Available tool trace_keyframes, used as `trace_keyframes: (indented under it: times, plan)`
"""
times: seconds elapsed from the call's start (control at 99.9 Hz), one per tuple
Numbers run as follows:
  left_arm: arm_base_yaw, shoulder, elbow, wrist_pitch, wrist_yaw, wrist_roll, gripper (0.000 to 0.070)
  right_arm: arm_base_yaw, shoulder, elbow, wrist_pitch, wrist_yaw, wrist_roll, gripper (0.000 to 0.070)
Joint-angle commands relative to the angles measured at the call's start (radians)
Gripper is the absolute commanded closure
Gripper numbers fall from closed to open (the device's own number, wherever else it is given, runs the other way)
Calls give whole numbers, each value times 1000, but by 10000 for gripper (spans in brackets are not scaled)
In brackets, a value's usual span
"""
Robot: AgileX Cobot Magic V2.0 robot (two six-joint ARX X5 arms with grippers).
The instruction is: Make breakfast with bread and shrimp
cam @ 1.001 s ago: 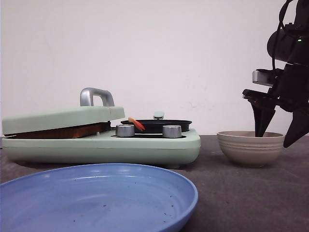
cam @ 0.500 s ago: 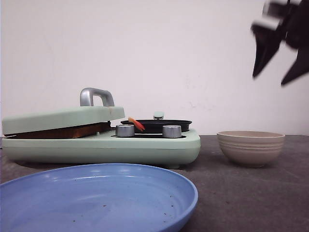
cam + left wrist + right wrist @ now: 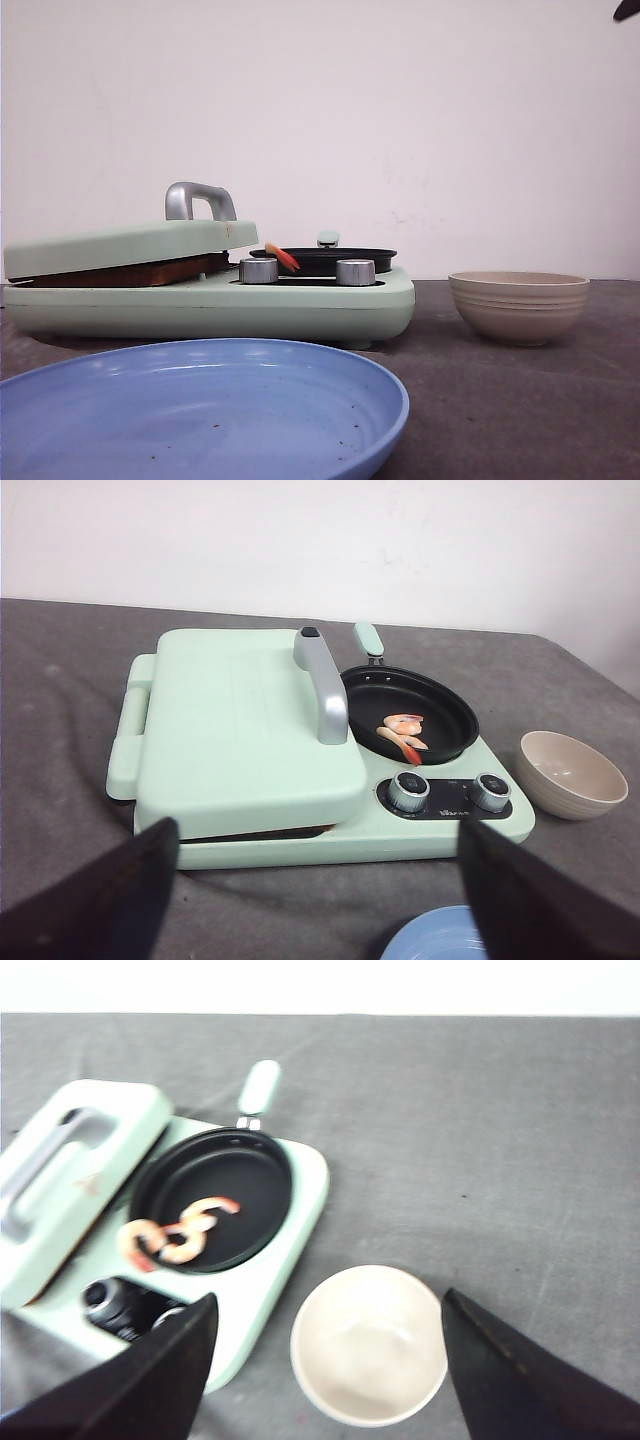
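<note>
Spreading wide, the left gripper (image 3: 318, 905) shows dark tapered fingers (image 3: 95, 905) at the edges of its wrist view with nothing between them, held above the grey cloth-like table (image 3: 60, 740). The right gripper (image 3: 322, 1380) is equally splayed and empty, high over the table; in the front view only a dark sliver of it shows at the top corner. Nearest the front camera lies a shallow, glossy blue plate (image 3: 200, 410) flecked with dark specks. Behind it sits a mint-green breakfast maker (image 3: 300, 300) of smooth rounded plastic with two silver knobs (image 3: 259, 270). Its press lid (image 3: 240, 720), fitted with an arched silver handle (image 3: 325, 680), rests down on the bread (image 3: 140, 272), whose brown crust edge shows in the gap. Beside the lid, a round black pan (image 3: 410, 712) holds the shrimp (image 3: 405, 732), curled orange-and-white pieces lying together. To the right stands a beige ribbed bowl (image 3: 518, 305), apart from the appliance.
</note>
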Motion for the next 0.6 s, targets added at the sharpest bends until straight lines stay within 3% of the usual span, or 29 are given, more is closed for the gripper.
trace_keyframes:
  times: [0.0,0.07,0.25,0.46,0.59]
  plan:
    - [-2,0,2,18,-3,-17,468,13,-13,15,-6,-9,-16,455]
    - [-2,0,2,20,-3,-16,700,27,-41,12,-9,-9,-16,697]
    - [-2,3,2,42,-3,-46,695,79,-126,-44,20,-9,-16,700]
    - [-3,4,1,55,1,-71,695,158,-328,-297,212,-3,-14,700]
    - [-3,-2,-16,41,5,-73,695,193,-492,-493,306,95,8,700]
